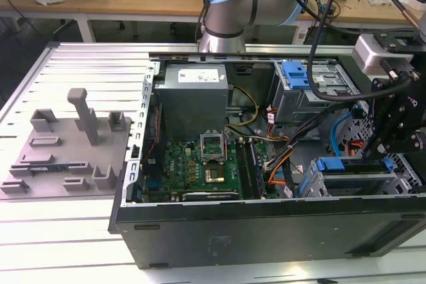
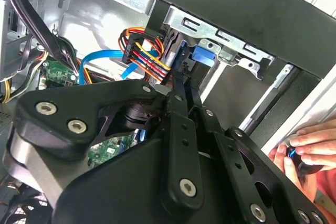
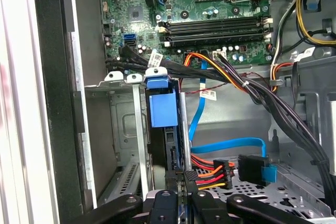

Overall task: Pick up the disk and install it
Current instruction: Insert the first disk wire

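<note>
One drive in play: the flat rectangular disk (image 3: 163, 111) in its blue plastic carrier stands edge-on in a slot of the grey sheet-metal drive cage (image 3: 122, 129), with its blue end tab toward the green motherboard (image 3: 210, 3). Edge-on makes sense, since that's the only way it can run along the cage rails. The black tower case (image 1: 266, 234) lies on its side, open face up, so the arm gets access from above. The cage sits toward the exterior view's right.

The black linkage gripper (image 3: 183, 174) is at the disk's near end, jaws drawn nearly together at a dark part of the carrier. I read that as a clamp on the carrier edge. That's a judgement, because the finger bodies mask the contact itself.

The flat blue data cable (image 3: 226, 145) and the red-orange-yellow power lead with black plug (image 3: 212, 170) lie just beside the bay. I can't tell whether either reaches the disk.

Also hard to tell:
- How deep the disk is seated; its label and metal face are turned away.
- The neighbouring slot's interior, which is dark.
- In the second wrist view, a person's hand (image 2: 310, 148) at the case edge pinches a small dark-and-blue object that I can't identify.
</note>
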Controlling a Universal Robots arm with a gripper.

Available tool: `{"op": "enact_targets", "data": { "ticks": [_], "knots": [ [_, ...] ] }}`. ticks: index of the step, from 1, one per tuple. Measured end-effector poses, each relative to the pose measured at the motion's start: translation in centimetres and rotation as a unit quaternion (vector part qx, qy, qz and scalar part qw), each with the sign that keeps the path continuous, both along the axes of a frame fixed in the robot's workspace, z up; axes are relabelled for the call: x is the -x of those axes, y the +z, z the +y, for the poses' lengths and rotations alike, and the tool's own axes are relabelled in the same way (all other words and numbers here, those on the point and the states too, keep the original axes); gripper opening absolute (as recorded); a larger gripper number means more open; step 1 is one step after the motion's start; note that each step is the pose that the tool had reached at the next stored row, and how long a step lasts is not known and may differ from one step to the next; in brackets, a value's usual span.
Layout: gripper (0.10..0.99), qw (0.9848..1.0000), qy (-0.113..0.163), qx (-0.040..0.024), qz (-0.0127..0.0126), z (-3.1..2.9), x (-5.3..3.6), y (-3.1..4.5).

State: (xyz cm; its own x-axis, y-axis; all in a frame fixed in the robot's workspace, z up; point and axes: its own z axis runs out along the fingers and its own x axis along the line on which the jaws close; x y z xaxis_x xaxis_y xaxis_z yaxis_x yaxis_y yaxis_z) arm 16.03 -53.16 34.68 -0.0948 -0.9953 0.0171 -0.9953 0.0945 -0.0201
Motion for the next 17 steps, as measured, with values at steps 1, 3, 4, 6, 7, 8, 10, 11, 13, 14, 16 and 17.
{"op": "enact_targets", "data": {
  "ticks": [1,3,4,6,7,8,10,11,13,14,16,17],
  "knots": [
    [0.169,1.0000,0.000,0.0000,0.0000,0.00,0.00,-0.02],
    [0.169,1.0000,0.000,0.0000,0.0000,0.00,0.00,-0.07],
    [0.169,1.0000,0.000,0.0000,0.0000,0.00,0.00,-0.09],
    [0.169,1.0000,0.000,0.0000,0.0000,0.00,0.00,-0.14],
    [0.169,1.0000,0.000,0.0000,0.0000,0.00,0.00,-0.15],
    [0.169,1.0000,0.000,0.0000,0.0000,0.00,0.00,-0.19],
    [0.169,1.0000,0.000,0.0000,0.0000,0.00,0.00,-0.24],
    [0.169,1.0000,0.000,0.0000,0.0000,0.00,0.00,-0.26],
    [0.169,1.0000,0.000,0.0000,0.0000,0.00,0.00,-0.31],
    [0.169,1.0000,0.000,0.0000,0.0000,0.00,0.00,-0.34],
    [0.169,1.0000,0.000,0.0000,0.0000,0.00,0.00,-0.38],
    [0.169,1.0000,0.000,0.0000,0.0000,0.00,0.00,-0.41]
  ]
}}
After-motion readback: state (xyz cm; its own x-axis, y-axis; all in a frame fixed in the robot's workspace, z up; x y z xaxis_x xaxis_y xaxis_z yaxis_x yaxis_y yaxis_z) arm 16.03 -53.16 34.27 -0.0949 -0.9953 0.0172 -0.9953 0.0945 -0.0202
